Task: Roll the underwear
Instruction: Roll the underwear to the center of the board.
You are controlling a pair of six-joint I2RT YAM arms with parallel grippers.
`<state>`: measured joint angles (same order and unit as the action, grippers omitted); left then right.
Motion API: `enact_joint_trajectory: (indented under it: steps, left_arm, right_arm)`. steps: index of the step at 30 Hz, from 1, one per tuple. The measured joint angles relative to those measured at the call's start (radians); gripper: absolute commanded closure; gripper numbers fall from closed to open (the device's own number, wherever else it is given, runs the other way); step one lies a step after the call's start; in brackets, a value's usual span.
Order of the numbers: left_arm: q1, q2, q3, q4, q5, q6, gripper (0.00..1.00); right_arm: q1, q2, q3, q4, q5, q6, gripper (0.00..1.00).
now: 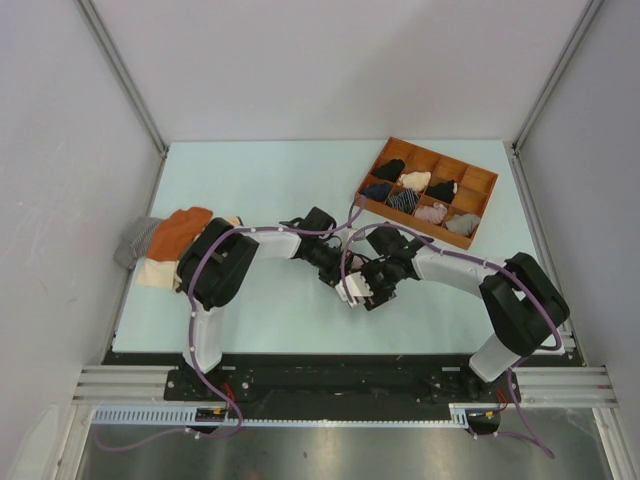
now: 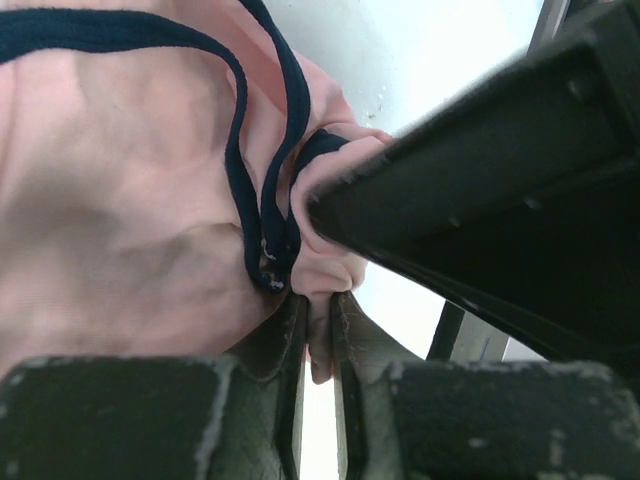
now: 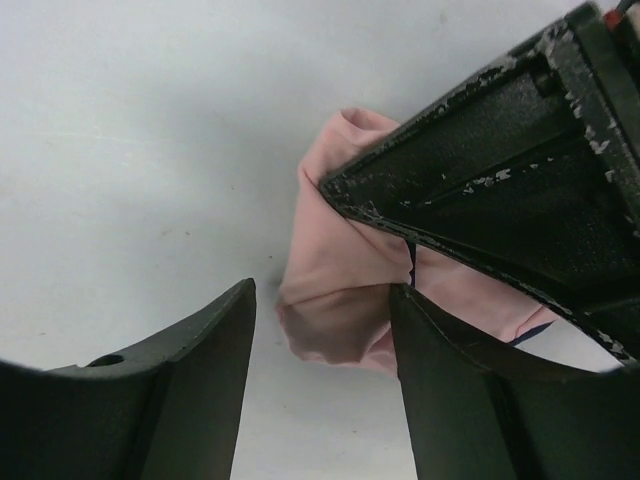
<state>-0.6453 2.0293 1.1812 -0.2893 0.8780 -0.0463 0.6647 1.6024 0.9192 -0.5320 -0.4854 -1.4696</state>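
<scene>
The left gripper (image 2: 318,310) pinches a fold of the underwear (image 2: 120,200); right gripper (image 3: 322,290) stands open, underwear between its fingers (image 3: 180,380), just ahead.

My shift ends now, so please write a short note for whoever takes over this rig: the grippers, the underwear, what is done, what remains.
Left gripper: shut on a fold of the pink underwear.
Right gripper: open, beside the bundle, holding nothing.
Underwear: bunched between both grippers, near the middle of the table.
Done: fabric gathered into a loose bundle.
To do: it is not a neat roll yet; finish rolling.
</scene>
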Motion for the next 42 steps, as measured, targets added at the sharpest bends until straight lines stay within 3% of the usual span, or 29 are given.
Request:
enact_joint_trajectory:
  steps: [4,8,11,14,20,23,30,36,42]
  left_arm:
    - [0.000,0.000,0.000,0.003,-0.003,-0.007,0.75]
    - [0.003,-0.005,-0.012,0.030,0.000,-0.029,0.61]
    - [0.010,-0.051,-0.068,0.103,-0.014,-0.061,0.54]
    - [0.021,-0.128,-0.148,0.194,-0.067,-0.089,0.46]
    - [0.094,-0.375,-0.356,0.417,-0.187,-0.113,0.43]
    - [0.098,-0.526,-0.508,0.559,-0.224,-0.103,0.35]
    - [-0.056,-0.736,-0.813,0.807,-0.302,0.047,0.32]
    - [-0.181,-0.724,-0.790,0.795,-0.376,0.187,0.31]
    - [-0.259,-0.600,-0.610,0.682,-0.462,0.339,0.31]
  right_arm:
    - [0.000,0.027,-0.011,0.040,0.047,0.002,0.48]
    - [0.000,0.031,-0.013,0.055,0.075,0.004,0.75]
    - [0.000,0.034,-0.014,0.047,0.077,0.009,0.86]
    - [-0.004,0.034,-0.012,0.042,0.066,0.010,0.90]
    - [-0.055,0.095,0.080,-0.106,-0.044,0.029,0.92]
    - [-0.092,0.150,0.162,-0.241,-0.132,0.048,0.90]
    - [-0.126,0.332,0.362,-0.495,-0.256,0.114,0.87]
    - [-0.147,0.436,0.407,-0.566,-0.309,0.181,0.86]
    - [-0.155,0.449,0.413,-0.591,-0.311,0.210,0.85]
